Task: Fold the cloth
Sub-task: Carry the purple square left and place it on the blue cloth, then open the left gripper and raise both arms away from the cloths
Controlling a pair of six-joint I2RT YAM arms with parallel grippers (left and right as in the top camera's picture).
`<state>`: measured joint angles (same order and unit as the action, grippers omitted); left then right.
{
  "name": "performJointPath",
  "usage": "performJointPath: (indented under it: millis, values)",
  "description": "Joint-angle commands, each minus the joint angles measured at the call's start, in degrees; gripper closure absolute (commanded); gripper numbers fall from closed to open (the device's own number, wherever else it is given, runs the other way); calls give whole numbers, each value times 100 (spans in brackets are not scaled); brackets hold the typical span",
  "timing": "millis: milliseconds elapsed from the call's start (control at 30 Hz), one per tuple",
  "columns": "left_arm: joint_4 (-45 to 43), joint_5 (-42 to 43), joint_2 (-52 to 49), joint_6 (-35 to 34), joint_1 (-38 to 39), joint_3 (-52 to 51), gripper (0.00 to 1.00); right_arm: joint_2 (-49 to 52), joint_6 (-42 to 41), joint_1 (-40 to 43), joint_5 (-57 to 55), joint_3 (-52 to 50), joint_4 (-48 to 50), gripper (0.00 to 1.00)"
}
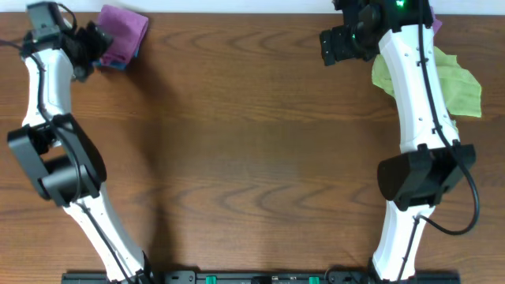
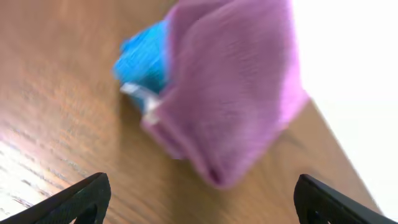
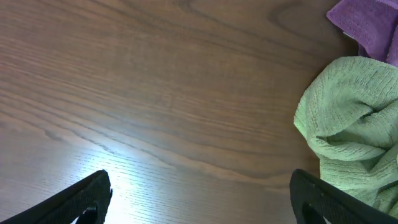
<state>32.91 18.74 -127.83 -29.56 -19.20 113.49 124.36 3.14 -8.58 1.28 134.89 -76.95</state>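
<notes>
Cloth (image 2: 230,87) — white tag (image 2: 138,94), blurred

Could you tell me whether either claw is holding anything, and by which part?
Nothing is held: the left claw open before the purple cloth, the right claw open over the table.

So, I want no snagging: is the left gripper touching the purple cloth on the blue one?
Apart. Left wrist view: the open left gripper's fingertips stop short of the purple cloth, bare table between.

The table (image 1: 252,142) is gleaming as smooth, faintly glossy wood; the cloth (image 2: 236,93) is looking matt and fuzzy, the green towel (image 3: 348,118) coarser, nubbly.
</notes>
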Motion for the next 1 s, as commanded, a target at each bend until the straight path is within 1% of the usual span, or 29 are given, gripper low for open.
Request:
performJointPath:
  millis: [0,133,233,333,433,600,733,833,967]
  values:
    - [-160,39,612,564,17,111,5,57,-68,26,-39,26,4,7]
    - [-175,186,699,962,85,111,5,96,66,37,-44,26,57,4]
    - [44,535,699,1233,155,111,5,114,81,68,-44,26,63,2]
    - [356,553,750,1423,260,111,5,111,81,114,-50,26,0,1]
    - [767,448,931,1685,413,111,5,111,79,170,-63,26,-212,1]
    - [1360,0,1394,2041,752,111,5,39,81,184,-63,26,-492,1]
    - [1648,-142,1884,2199,1054,109,5,-258,83,175,-63,26,-616,1]
    - [1943,-142,2347,2350,1290,109,5,-726,278,175,-63,26,-750,1]
    - [2345,-168,2789,2511,1541,94,5,-1215,275,175,-39,26,-859,1]
